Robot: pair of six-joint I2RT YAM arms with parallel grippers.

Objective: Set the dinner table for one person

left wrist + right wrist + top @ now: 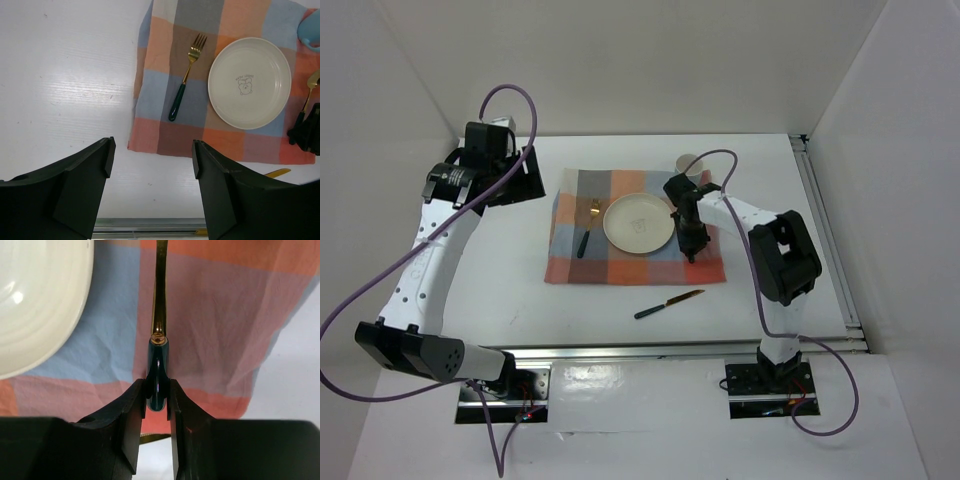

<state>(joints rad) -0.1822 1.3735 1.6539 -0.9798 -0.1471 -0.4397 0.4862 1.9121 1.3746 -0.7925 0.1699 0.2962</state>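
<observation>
1. Top external view: the large plain white rectangular dinner table [520,295], matte with a metal rail along its near edge, fills the workspace beyond both arm bases.
2. An orange, blue and brown checked cloth [620,262] lies flat at the table's centre.
3. A round cream ceramic plate [638,223] sits on the cloth.
4. At the plate's 9 o'clock, a gold fork with a dark green handle [587,230] lies on the cloth, tines towards 12 o'clock.
5. At the plate's 5 o'clock, off the cloth on bare table, lies a gold knife with a dark green handle [669,304].
6. A light blue cup [311,27] sits at the plate's 1 o'clock, at the cloth's far edge.
7. The right gripper [157,390] is at the plate's 3 o'clock, its fingers clamped on the dark green handle of a gold utensil [159,315]. The utensil's head is cut off in the right wrist view, and I cannot tell whether it touches the cloth.
8. The left gripper [150,155] is at the cloth's 9 o'clock over bare table, fingers spread wide and holding nothing.
</observation>
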